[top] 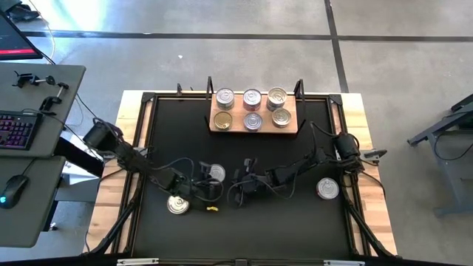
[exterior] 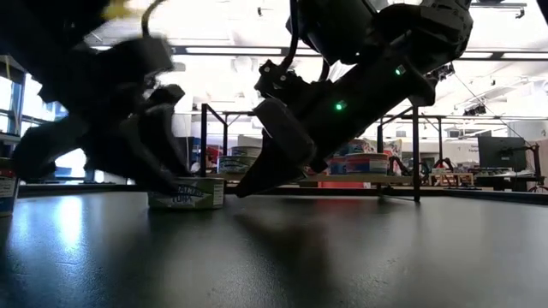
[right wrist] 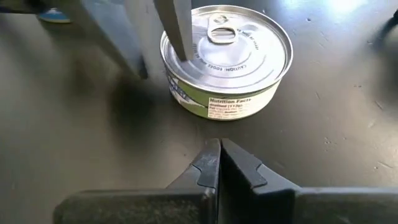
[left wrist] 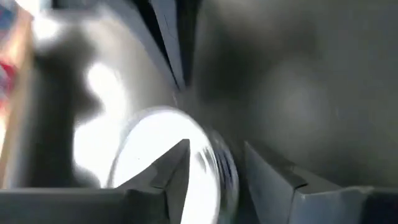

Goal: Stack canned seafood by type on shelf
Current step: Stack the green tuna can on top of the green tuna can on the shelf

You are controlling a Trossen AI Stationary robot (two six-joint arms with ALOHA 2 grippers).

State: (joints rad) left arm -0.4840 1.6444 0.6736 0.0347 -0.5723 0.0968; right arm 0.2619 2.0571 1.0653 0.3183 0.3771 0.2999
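Observation:
A silver can with a green label [right wrist: 227,68] stands upright on the black table, left of centre [top: 215,173]. My left gripper [right wrist: 163,62] is open at this can. One finger [right wrist: 180,28] is over the lid and the other [right wrist: 118,31] is outside the wall. Its own view is blurred [left wrist: 214,155]. My right gripper [right wrist: 221,158] is shut and low over the table just right of the can [top: 240,183], touching nothing. The wooden shelf [top: 229,130] at the far edge holds several silver and gold cans. My left gripper straddles the green-labelled can's rim [right wrist: 171,59] on its left side, slanting down from the table's left. One finger is above the lid and one beside the wall. I cannot tell whether either finger touches the can, which stands flat on the table.
A loose can [top: 177,205] stands near the left arm toward the near edge, with a small yellow bit [top: 213,209] beside it. A red-sided can [top: 327,189] stands at the right. Black shelf posts [top: 298,89] rise at the board's ends. Cables trail along both arms.

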